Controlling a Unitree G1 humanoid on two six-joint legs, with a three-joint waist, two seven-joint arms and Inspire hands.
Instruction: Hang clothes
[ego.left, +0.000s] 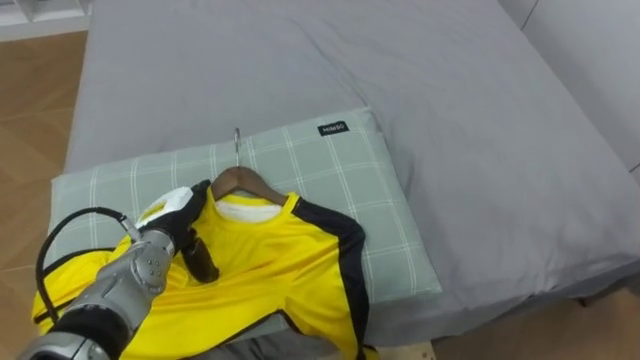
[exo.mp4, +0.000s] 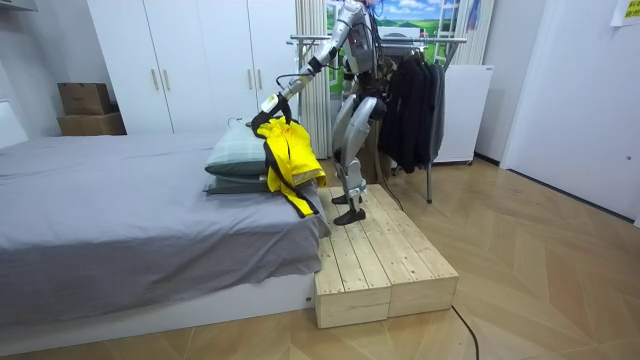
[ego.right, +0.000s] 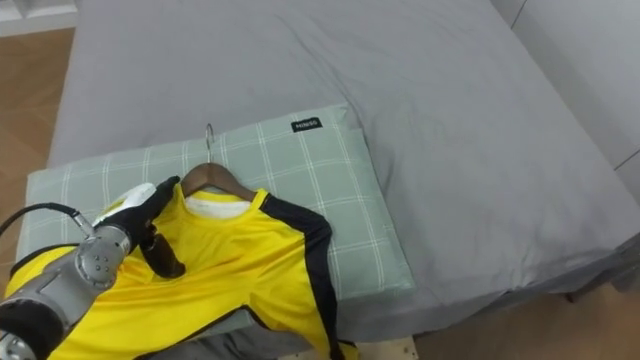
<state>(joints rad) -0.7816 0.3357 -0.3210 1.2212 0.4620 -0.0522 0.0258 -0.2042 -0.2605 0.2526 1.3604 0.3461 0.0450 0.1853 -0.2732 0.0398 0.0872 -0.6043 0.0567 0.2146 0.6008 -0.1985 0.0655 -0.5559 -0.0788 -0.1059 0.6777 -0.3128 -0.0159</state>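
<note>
Room view showed the robot on the platform (exo.mp4: 385, 265), its left hand (ego.left: 178, 215) open by the yellow shirt (ego.left: 270, 265) over the hanger (ego.left: 245, 180) on the pillow (ego.left: 380, 190), presumably to lift both toward the rack (exo.mp4: 420, 42).

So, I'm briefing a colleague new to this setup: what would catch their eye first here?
The bright yellow shirt on a wooden hanger, lying on a green checked pillow on the grey bed. The robot's left hand is open by the shirt's shoulder beside the hanger. In the room view the robot stands on a wooden platform by the bed, a rack of dark clothes behind it.
</note>
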